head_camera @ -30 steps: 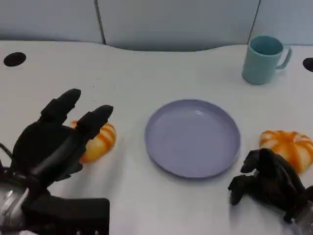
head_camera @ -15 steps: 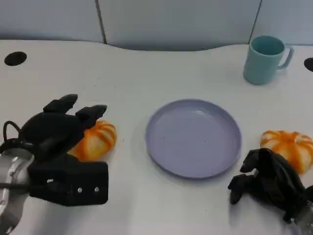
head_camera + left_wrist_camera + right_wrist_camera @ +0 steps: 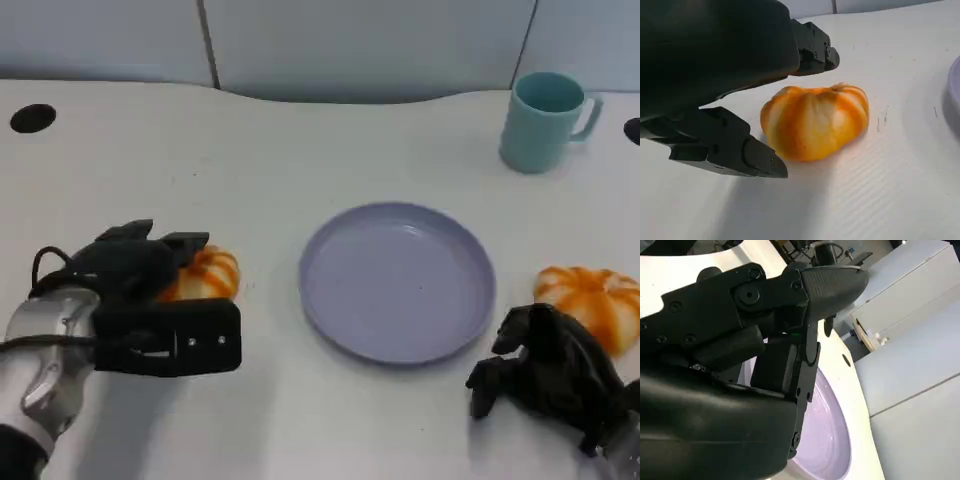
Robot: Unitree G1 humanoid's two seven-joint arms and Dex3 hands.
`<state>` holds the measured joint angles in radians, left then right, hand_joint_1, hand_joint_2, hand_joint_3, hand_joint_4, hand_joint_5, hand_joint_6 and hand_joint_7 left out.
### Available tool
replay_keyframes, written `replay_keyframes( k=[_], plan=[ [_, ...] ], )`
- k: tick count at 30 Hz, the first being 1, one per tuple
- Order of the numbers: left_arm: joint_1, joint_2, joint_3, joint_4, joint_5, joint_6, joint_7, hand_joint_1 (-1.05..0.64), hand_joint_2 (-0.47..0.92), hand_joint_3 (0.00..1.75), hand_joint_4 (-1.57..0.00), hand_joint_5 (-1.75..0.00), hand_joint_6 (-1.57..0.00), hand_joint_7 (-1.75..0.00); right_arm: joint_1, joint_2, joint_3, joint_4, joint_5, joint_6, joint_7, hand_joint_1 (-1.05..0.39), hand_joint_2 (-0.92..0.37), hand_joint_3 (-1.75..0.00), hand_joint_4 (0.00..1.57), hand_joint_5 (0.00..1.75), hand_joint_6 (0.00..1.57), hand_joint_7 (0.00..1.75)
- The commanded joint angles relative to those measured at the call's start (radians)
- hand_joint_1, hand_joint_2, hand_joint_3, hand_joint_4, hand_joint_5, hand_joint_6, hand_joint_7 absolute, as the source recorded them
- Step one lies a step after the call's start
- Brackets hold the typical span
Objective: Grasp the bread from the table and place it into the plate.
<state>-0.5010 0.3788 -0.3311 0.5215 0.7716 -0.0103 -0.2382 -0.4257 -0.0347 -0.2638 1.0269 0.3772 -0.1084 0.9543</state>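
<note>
An orange-striped bread (image 3: pixel 207 275) lies on the white table left of the lilac plate (image 3: pixel 397 285). My left hand (image 3: pixel 128 265) is low at the bread's left side, with the fingers reaching over its top. In the left wrist view the bread (image 3: pixel 815 122) sits between the upper fingers (image 3: pixel 812 47) and the lower thumb (image 3: pixel 727 147), with a gap on both sides, so nothing is held. A second bread (image 3: pixel 590 300) lies right of the plate. Just in front of it my right hand (image 3: pixel 548 378) hovers just over the table, fingers curled in on nothing. The right wrist view shows my right hand (image 3: pixel 740 340) beside the plate (image 3: pixel 827 440).
A teal mug (image 3: pixel 543 120) stands at the back right, well behind the plate. Two dark holes (image 3: pixel 32 117) mark the table's far corners. A pale wall panel runs behind the table's curved back edge.
My left hand has come down from above the left bread and now sits low around it, fingers over its top. The right hand and both breads have stayed put.
</note>
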Motion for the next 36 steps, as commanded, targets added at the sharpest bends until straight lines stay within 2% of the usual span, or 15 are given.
replay_keyframes(
  k=[1,11,14,18,19,20,22,24,25,26,27,28,30,31,36],
  plan=[
    [-0.055,-0.012,-0.035,0.114,-0.001,-0.005,0.069,-0.07,0.87,0.00,-0.01,-0.01,-0.08,-0.01,0.006,-0.015,-0.001,-0.005,-0.002,0.008,-0.006,-0.56,-0.92,-0.22,1.57,0.65,1.57,0.43],
    [-0.173,-0.073,-0.084,0.389,-0.053,-0.082,0.150,-0.09,0.90,0.01,-0.02,-0.01,-0.10,-0.01,0.012,-0.016,-0.001,-0.021,0.001,0.029,-0.010,-0.54,-0.92,-0.23,1.57,0.64,1.57,0.43],
    [-0.203,-0.076,-0.084,0.500,-0.085,-0.148,0.168,-0.07,0.92,0.02,-0.07,-0.04,-0.13,-0.03,0.016,-0.014,-0.001,-0.029,0.001,0.028,-0.011,-0.53,-0.92,-0.23,1.57,0.64,1.57,0.43],
    [-0.221,-0.081,-0.088,0.607,-0.109,-0.207,0.237,-0.04,0.92,0.02,-0.23,-0.12,-0.25,-0.07,0.023,-0.012,0.001,-0.037,-0.002,0.018,-0.016,-0.54,-0.92,-0.24,1.57,0.65,1.57,0.44],
    [-0.222,-0.082,-0.088,0.627,-0.114,-0.223,0.261,-0.04,0.91,0.01,-0.45,-0.23,-0.43,-0.10,0.022,-0.013,0.001,-0.037,-0.001,0.021,-0.016,-0.54,-0.92,-0.24,1.57,0.65,1.57,0.44],
    [-0.224,-0.082,-0.085,0.646,-0.123,-0.238,0.280,-0.04,0.91,0.01,-0.52,-0.27,-0.50,-0.10,0.023,-0.014,0.002,-0.039,-0.003,0.022,-0.017,-0.54,-0.92,-0.24,1.57,0.65,1.57,0.44],
    [-0.233,-0.084,-0.087,0.679,-0.130,-0.250,0.306,-0.12,0.92,0.09,-0.81,-0.51,-0.88,-0.18,0.024,-0.016,0.002,-0.040,-0.002,0.023,-0.013,-0.54,-0.92,-0.24,1.57,0.65,1.57,0.44],
    [-0.240,-0.086,-0.102,0.702,-0.121,-0.249,0.338,-0.16,0.92,0.14,-0.92,-0.70,-1.10,-0.24,0.026,-0.016,0.002,-0.040,-0.002,0.017,-0.011,-0.53,-0.92,-0.25,1.57,0.65,1.57,0.43],
    [-0.241,-0.087,-0.118,0.711,-0.105,-0.246,0.378,-0.17,0.92,0.15,-0.88,-1.06,-1.14,-0.42,0.028,-0.015,0.002,-0.045,-0.001,0.020,-0.015,-0.53,-0.92,-0.25,1.57,0.65,1.57,0.43],
    [-0.241,-0.088,-0.131,0.718,-0.094,-0.245,0.407,-0.18,0.92,0.19,-0.83,-1.47,-0.86,-1.18,0.029,-0.014,0.002,-0.049,-0.001,0.023,-0.018,-0.54,-0.92,-0.25,1.57,0.66,1.57,0.44],
    [-0.240,-0.090,-0.140,0.724,-0.086,-0.245,0.438,-0.18,0.92,0.20,-0.82,-1.60,-0.75,-1.46,0.029,-0.014,0.002,-0.048,0.000,0.025,-0.016,-0.54,-0.92,-0.25,1.57,0.66,1.57,0.44],
    [-0.240,-0.091,-0.147,0.729,-0.084,-0.245,0.458,-0.17,0.92,0.28,-0.82,-1.69,-0.68,-1.63,0.028,-0.015,0.002,-0.047,0.000,0.026,-0.014,-0.54,-0.92,-0.24,1.57,0.65,1.57,0.43],
    [-0.241,-0.092,-0.156,0.737,-0.083,-0.248,0.490,-0.16,0.92,0.32,-0.82,-1.73,-0.65,-1.72,0.029,-0.016,0.002,-0.047,-0.002,0.023,-0.013,-0.54,-0.92,-0.24,1.57,0.65,1.57,0.43],
    [-0.242,-0.092,-0.161,0.739,-0.083,-0.248,0.501,-0.15,0.92,0.28,-0.80,-1.74,-0.63,-1.73,0.029,-0.016,0.003,-0.048,-0.003,0.021,-0.015,-0.54,-0.92,-0.24,1.57,0.65,1.57,0.43],
    [-0.238,-0.090,-0.147,0.741,-0.107,-0.284,0.582,-0.13,0.92,0.25,-0.82,-1.75,-0.62,-1.75,0.026,-0.018,0.000,-0.038,0.001,0.013,0.003,-0.53,-0.92,-0.27,1.57,0.64,1.57,0.41]
  ],
)
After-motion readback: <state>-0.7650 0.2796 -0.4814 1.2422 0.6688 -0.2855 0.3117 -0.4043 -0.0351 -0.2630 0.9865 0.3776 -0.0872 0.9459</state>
